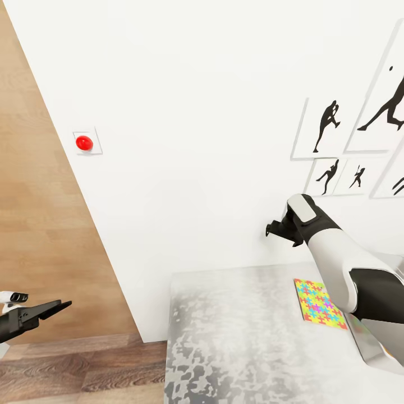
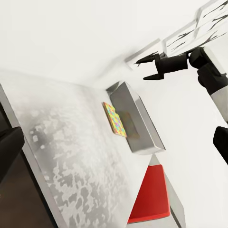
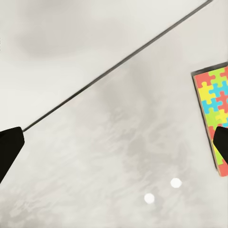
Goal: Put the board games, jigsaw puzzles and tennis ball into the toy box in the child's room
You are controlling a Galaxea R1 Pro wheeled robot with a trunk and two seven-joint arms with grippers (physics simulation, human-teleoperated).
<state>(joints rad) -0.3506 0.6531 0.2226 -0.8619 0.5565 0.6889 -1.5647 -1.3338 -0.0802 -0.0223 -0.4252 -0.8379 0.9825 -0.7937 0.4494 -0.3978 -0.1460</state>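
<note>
We look down from the head camera at the table (image 1: 235, 336), its pale speckled top meeting a white wall. One jigsaw (image 1: 318, 303) lies flat on the table toward its right side, its pieces yellow, pink, blue, green and orange. Our right arm reaches over that side and partly hides the grey toy box (image 1: 367, 345) just beside the jigsaw. Our right gripper (image 1: 273, 229) hangs in the air above the table, close to the wall; its fingers stand apart and grasp nothing. In the right wrist view the dark fingertips (image 3: 8, 145) sit at opposite edges with bare tabletop between them.

Our left gripper (image 1: 62, 306) is low at the left, over the wood floor (image 1: 84, 370) and clear of the table. Its fingers are spread wide.

From the left wrist camera the toy box (image 2: 142, 118) stands on the table against the wall, with the jigsaw (image 2: 115, 119) touching its near side. A red seat (image 2: 152, 194) shows beyond the table's end.

On the wall hang black silhouette pictures (image 1: 328, 128) and a small plate with a red button (image 1: 84, 142)
</note>
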